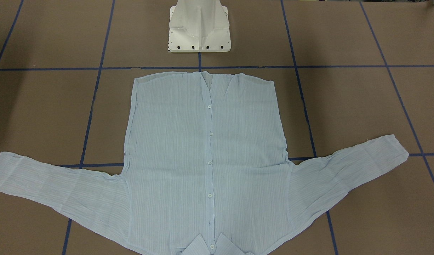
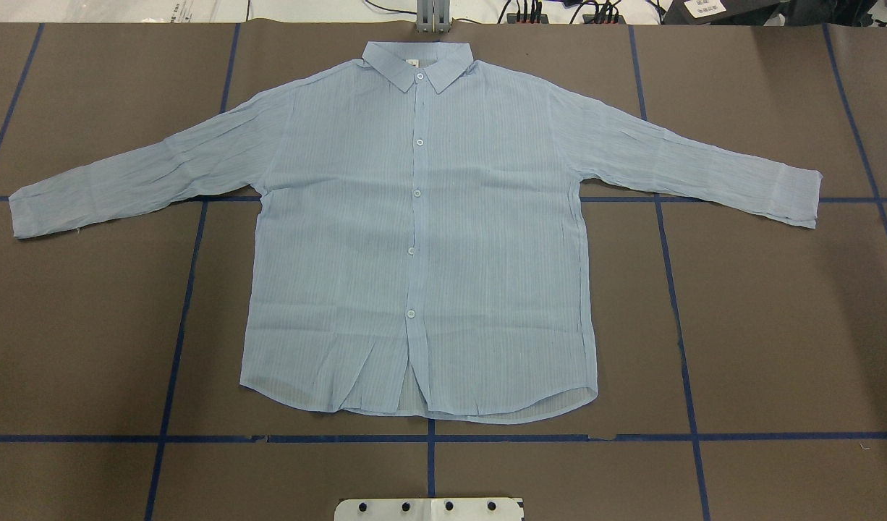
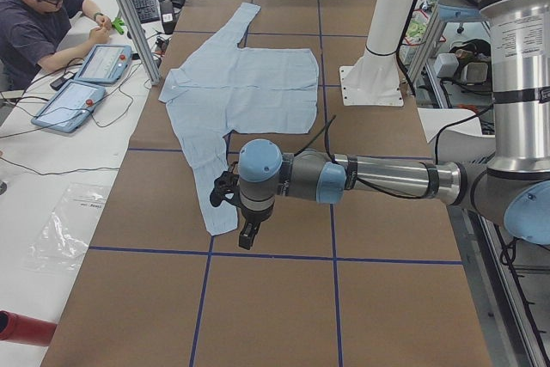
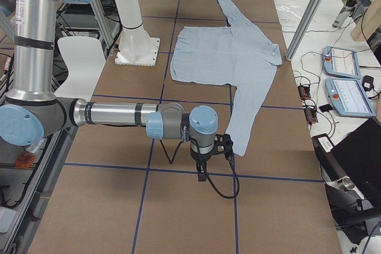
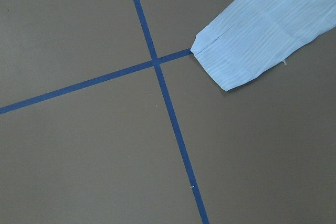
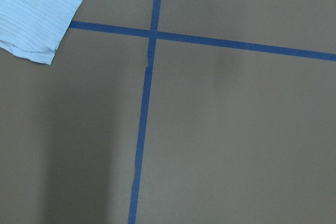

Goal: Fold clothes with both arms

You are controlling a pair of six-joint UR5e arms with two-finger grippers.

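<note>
Shirt (image 1: 206, 159) fills the lower middle of the front view, flat on the table (image 1: 362, 106) and buttoned, sleeves (image 1: 43, 180) spread toward the left and right edges; no arm shows. The overhead view has it centred, hem toward the bottom, again no arm. In the left side view the left gripper (image 3: 247, 236) hangs at centre near a sleeve end; open or closed, I cannot tell. The right side view shows the right gripper (image 4: 201, 171) placed likewise, state unclear. Each wrist view catches only a cuff (image 5: 231, 61) in an upper corner. Likely trouble: thin cloth slipping or bunching if a pinch takes one layer, or uneven lifting skewing the fold.
</note>
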